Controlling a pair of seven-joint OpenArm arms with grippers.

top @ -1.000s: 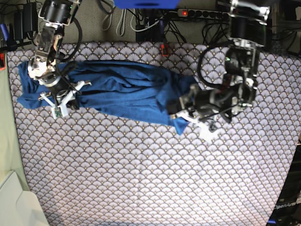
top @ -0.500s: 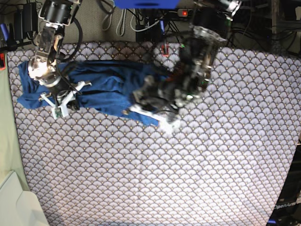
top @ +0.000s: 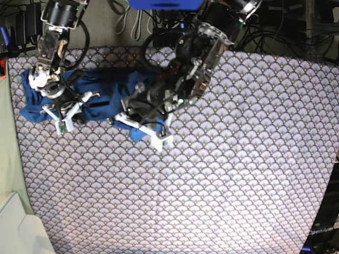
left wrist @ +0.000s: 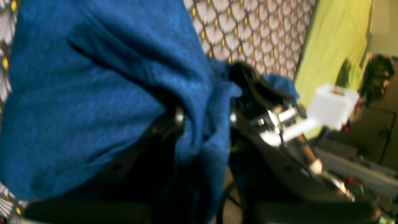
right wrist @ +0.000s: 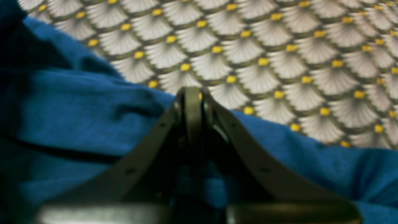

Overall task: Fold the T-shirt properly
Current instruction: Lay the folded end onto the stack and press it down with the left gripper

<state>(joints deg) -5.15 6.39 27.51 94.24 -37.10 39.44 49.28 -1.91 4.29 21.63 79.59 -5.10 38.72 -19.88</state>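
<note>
While the blue T-shirt point(top: 100, 95) lay bunched along the far left part of the patterned worktop point(top: 238, 174), both arms were bent over it. In the base view the shirt ran as a crumpled band from the worktop's left edge toward the middle, with one end lifted and draped under the larger arm.

The left end effector point(top: 142, 123) was closed on a fold of the T-shirt point(left wrist: 93, 93); in the left wrist view the blue cloth was pinched between its dark fingers point(left wrist: 248, 84) and hung down in thick folds over the patterned cloth point(left wrist: 255, 31). That view was blurred, so the exact edge being held could not be told.

The right end effector point(top: 59, 114) sat at the shirt's left end. In the right wrist view its fingers point(right wrist: 192, 102) met tip to tip, fully closed, with the T-shirt point(right wrist: 77, 109) lying under and around them; whether any cloth was caught between them could not be told.
</note>
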